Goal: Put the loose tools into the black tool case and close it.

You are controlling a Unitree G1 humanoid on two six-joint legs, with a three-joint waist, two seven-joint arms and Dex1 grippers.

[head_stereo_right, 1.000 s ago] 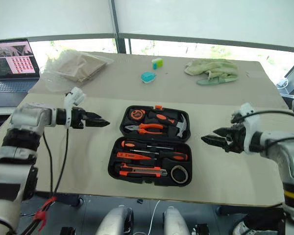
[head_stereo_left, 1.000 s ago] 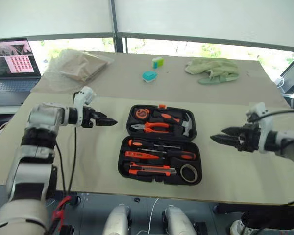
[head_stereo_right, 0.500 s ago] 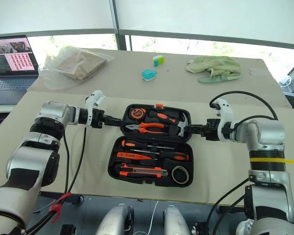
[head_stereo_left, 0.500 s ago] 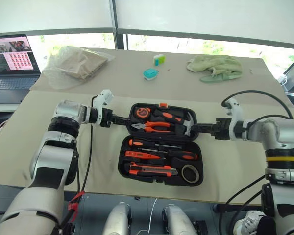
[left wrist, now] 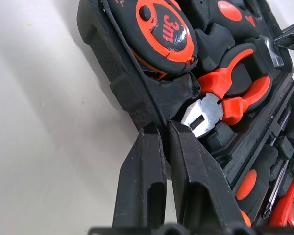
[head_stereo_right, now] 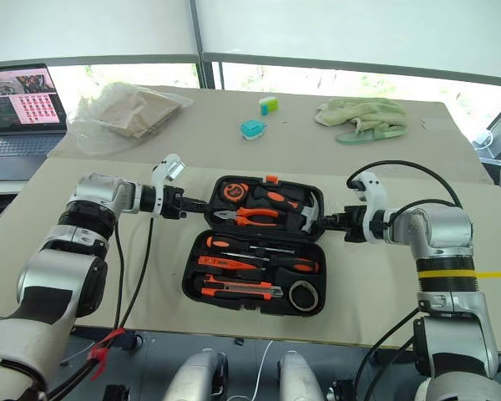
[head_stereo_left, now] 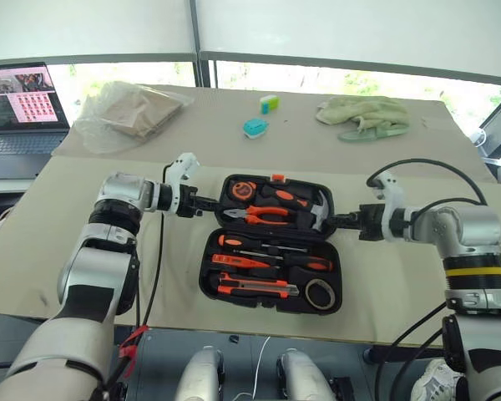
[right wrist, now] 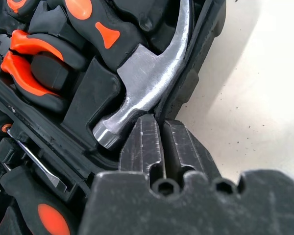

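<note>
The black tool case [head_stereo_left: 207, 280] lies open in the middle of the table. Its near half holds two orange-and-black screwdrivers [head_stereo_left: 271, 248], a utility knife [head_stereo_left: 259, 290] and a light tape roll [head_stereo_left: 321, 294], all seated in slots. The far half holds a tape measure [left wrist: 169, 29], pliers [head_stereo_left: 263, 215] and a hammer [right wrist: 147, 73]. My left gripper [head_stereo_left: 215, 203] is shut on the left rim of the far half, beside the pliers' nose [left wrist: 201, 115]. At the right rim, my right gripper [head_stereo_left: 338, 220] is shut on the case wall next to the hammer head.
A green cloth [head_stereo_left: 363, 115], a teal object [head_stereo_left: 255, 128] and a small green object [head_stereo_left: 270, 103] lie at the back of the table. A plastic bag [head_stereo_left: 129, 113] sits back left, with a laptop [head_stereo_left: 21, 100] beyond it. The table's front edge runs just below the case.
Both grippers came inward from the sides to the far half of the case and closed on its left and right rims. The case and tools have not moved.
</note>
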